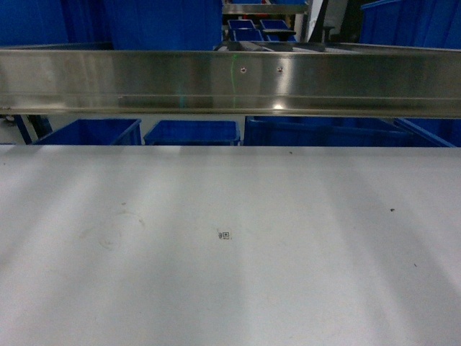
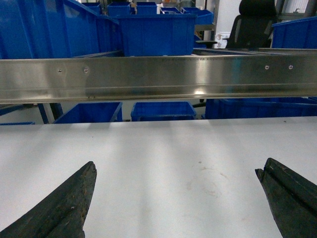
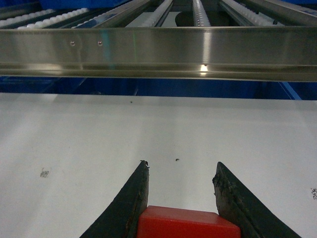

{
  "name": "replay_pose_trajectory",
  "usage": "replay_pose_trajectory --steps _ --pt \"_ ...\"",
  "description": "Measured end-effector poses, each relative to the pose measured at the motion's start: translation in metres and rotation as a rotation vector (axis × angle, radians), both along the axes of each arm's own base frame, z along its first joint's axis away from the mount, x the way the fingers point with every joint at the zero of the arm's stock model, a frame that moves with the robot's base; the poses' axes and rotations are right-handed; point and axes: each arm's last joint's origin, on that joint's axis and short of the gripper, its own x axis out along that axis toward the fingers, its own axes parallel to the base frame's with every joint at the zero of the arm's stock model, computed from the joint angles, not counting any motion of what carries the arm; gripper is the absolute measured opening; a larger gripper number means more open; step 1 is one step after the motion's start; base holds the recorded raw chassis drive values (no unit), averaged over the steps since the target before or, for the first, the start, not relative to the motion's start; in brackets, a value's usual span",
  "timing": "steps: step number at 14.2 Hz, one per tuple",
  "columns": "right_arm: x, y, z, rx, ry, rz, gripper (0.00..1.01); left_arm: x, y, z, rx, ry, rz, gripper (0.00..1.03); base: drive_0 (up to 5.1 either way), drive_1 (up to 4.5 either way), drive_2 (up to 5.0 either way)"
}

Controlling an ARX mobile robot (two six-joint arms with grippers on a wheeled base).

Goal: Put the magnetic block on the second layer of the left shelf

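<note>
1. Right gripper [image 3: 181, 191] closed around the magnetic block [image 3: 187, 224]: dark fingers pressed against both red flanks, block seated low between them, tips reaching past its top edge.
2. Left gripper [image 2: 176, 196] spread wide and carrying nothing; only bare white tabletop [image 2: 163, 158] between its two fingers.
3. Held just above the tabletop in the right wrist view, facing the steel rail [image 3: 158, 52] that spans the frame; white roller tracks [image 3: 200, 12] visible behind and above that rail.
4. Neither arm nor block visible in the head view: only tabletop, a small printed marker [image 1: 225, 235], the rail, and blue bins [image 1: 191, 132] beyond.
5. Judged step: pickup done, transport under way. Block secured but nowhere near a shelf level yet.
6. Left shelf second layer not identifiable with certainty here; large blue bins [image 2: 153, 32] up and to the left in the left wrist view probably mark that side.
7. Next move, as judged: lift clear of the rail, swing left, then reach in over the rack level without clipping the rail edge or a bin wall.
8. Grip to be kept firm until the block rests on its target; release only then.
</note>
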Motion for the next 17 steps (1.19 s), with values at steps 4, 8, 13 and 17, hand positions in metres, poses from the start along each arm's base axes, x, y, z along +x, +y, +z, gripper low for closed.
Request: replay_pose_trajectory --steps 4,8,13,17 --pt "0.0012 -0.0071 0.0009 0.048 0.015 -0.044 0.33 0.0000 0.0000 0.0000 0.000 0.000 0.000 0.98 0.0 0.00 0.0" --pt "0.0014 -0.0072 0.0012 0.051 0.008 -0.045 0.33 0.0000 0.0000 0.0000 0.000 0.000 0.000 0.98 0.0 0.00 0.0" --pt "0.0013 -0.0085 0.0007 0.051 0.009 -0.057 0.33 0.0000 0.0000 -0.0002 0.000 0.002 0.000 0.98 -3.9 2.04 2.0" --pt "0.0013 -0.0084 0.0004 0.051 0.011 -0.056 0.33 0.0000 0.0000 0.0001 0.000 -0.002 0.000 0.98 -4.8 2.59 2.6"
